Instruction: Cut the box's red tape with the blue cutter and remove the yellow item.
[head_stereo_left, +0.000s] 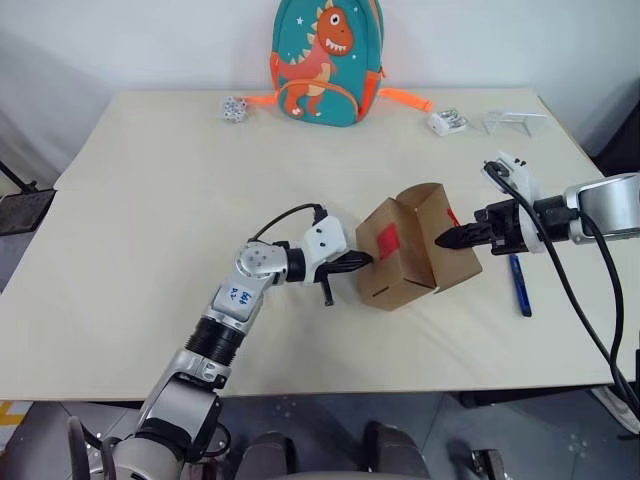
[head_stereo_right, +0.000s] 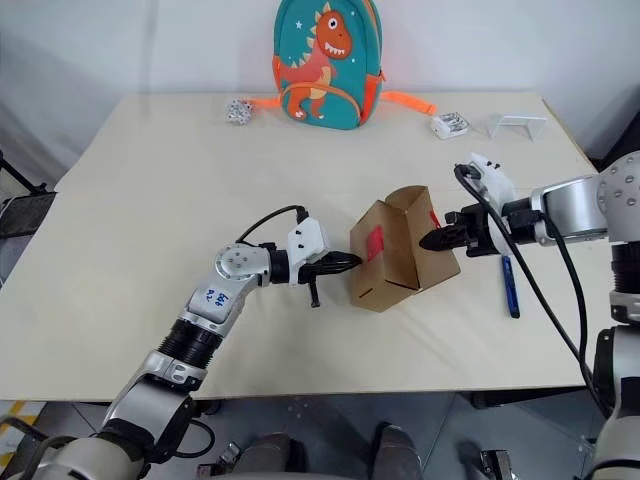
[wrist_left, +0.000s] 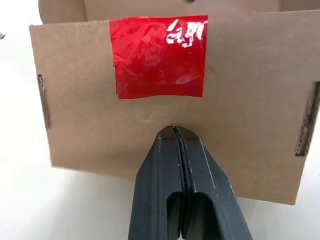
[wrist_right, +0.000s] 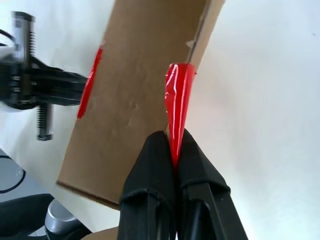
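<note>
Nearest, left gripper (head_stereo_left: 352, 262): fingers pressed together, tips against the box's near face, just below a red tape patch (wrist_left: 158, 56).
Box (head_stereo_left: 405, 262): brown carton at table centre, flap raised.
Right gripper (head_stereo_left: 447, 239): at the box's three o'clock, fingers pinched on a strip of red tape (wrist_right: 177, 117) along the flap's edge.
Blue cutter (head_stereo_left: 520, 284): flat on the table (head_stereo_left: 150, 220), at four o'clock from the box, apart from it.
Farthest: dinosaur backpack (head_stereo_left: 326, 60) at twelve o'clock, on the back edge.
</note>
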